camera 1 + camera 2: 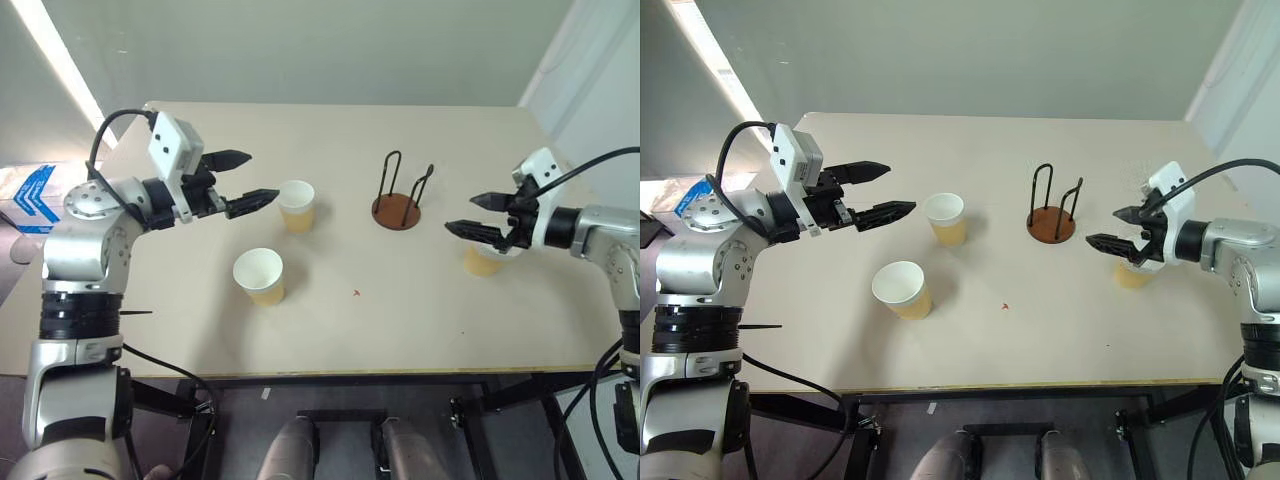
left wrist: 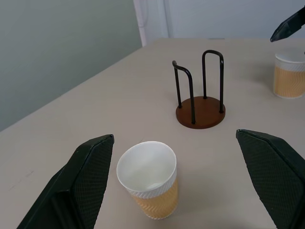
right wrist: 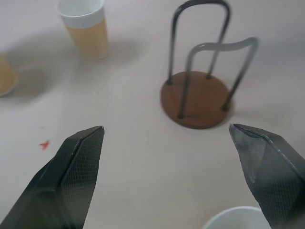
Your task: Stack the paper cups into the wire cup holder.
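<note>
Three tan paper cups with white rims stand upright on the table. One cup (image 1: 297, 205) is just past the tips of my left gripper (image 1: 258, 178), which is open and empty, held above the table and pointing right. A second cup (image 1: 260, 276) stands nearer the front edge. The third cup (image 1: 484, 262) sits partly hidden under my right gripper (image 1: 460, 214), also open and empty, pointing left toward the wire cup holder (image 1: 397, 205). The holder, a brown disc with black wire loops, stands empty between the grippers. In the left wrist view the first cup (image 2: 148, 179) lies between the fingers, in front of the holder (image 2: 200, 112).
The beige table (image 1: 420, 330) has its front edge close to me and its right edge under the right arm. A small red mark (image 1: 356, 293) lies on the table near the middle front. A blue-and-white box (image 1: 30, 195) sits off the table at the left.
</note>
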Controlling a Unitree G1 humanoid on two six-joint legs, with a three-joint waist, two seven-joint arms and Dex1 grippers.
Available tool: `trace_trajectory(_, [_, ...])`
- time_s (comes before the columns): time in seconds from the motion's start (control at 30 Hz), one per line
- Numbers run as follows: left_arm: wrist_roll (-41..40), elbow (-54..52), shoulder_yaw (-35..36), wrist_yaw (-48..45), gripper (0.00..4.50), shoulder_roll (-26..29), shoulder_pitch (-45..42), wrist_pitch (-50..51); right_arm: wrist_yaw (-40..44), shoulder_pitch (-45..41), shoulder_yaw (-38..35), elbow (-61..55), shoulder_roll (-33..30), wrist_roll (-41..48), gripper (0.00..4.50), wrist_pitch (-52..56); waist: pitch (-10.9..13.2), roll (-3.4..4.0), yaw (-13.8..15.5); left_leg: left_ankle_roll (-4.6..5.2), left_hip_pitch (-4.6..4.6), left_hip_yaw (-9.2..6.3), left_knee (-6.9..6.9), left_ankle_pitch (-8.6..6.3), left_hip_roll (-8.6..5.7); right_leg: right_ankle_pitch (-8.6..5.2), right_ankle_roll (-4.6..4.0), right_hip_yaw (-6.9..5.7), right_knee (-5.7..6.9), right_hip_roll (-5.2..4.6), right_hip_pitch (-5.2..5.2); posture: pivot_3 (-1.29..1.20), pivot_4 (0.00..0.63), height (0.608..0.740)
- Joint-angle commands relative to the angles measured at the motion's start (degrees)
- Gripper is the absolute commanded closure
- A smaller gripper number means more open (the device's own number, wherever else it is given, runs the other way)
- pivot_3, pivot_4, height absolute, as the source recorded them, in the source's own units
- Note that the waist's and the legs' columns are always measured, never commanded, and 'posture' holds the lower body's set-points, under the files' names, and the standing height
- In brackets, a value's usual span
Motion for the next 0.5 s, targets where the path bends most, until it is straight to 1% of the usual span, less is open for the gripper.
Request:
trace_trajectory(0.03, [-0.25, -0.74, 1.51, 0.13, 0.00, 0.36, -1.23, -0.91, -0.63, -1.25, -3.09, -2.25, -0.86, 1.32, 0.07, -0.46, 0.00, 0.00, -0.01, 0.02, 0.00, 0.00, 0.03, -0.01, 0.00, 0.00, 0.00, 0.01, 0.00, 0.00, 0.00, 0.00, 0.150, 0.740])
trace_trajectory(0.17, [-0.42, -1.01, 1.69, 0.55, 0.00, -0.03, -1.14, -0.95, -3.03, -2.40, -1.96, -1.07, -0.02, -1.05, 0.07, -3.71, 0.00, 0.00, -0.01, 0.05, -0.02, 0.01, 0.15, -0.03, 0.00, 0.01, 0.03, 0.04, 0.01, 0.00, 0.01, 0.00, 0.150, 0.740])
trace_trajectory(0.27, [-0.16, -0.98, 1.53, 0.72, 0.00, -0.18, -1.01, -1.25, -5.29, -2.98, -1.58, -0.03, 1.29, -1.70, 0.07, -4.07, 0.00, 0.00, -0.04, 0.07, -0.02, 0.01, 0.23, -0.04, 0.00, 0.03, 0.05, 0.05, 0.04, 0.00, 0.03, 0.00, 0.150, 0.740])
trace_trajectory(0.4, [-0.19, -0.87, 1.52, 0.79, 0.00, -0.13, -1.03, -1.34, -6.42, -4.13, -1.93, 0.52, 3.35, -0.40, 0.07, -2.06, 0.00, 0.00, -0.07, 0.08, -0.02, 0.03, 0.28, -0.04, 0.00, 0.07, 0.12, 0.09, 0.04, 0.01, 0.04, 0.00, 0.150, 0.740])
trace_trajectory(0.5, [-0.48, -1.09, 1.64, 0.85, 0.00, -0.10, -0.96, -1.03, -7.80, -5.06, -0.33, 1.48, 4.71, -2.00, 0.07, -2.04, 0.00, 0.00, -0.06, 0.08, -0.03, 0.04, 0.29, -0.04, 0.00, 0.07, 0.12, 0.10, 0.03, 0.01, 0.04, 0.00, 0.150, 0.740])
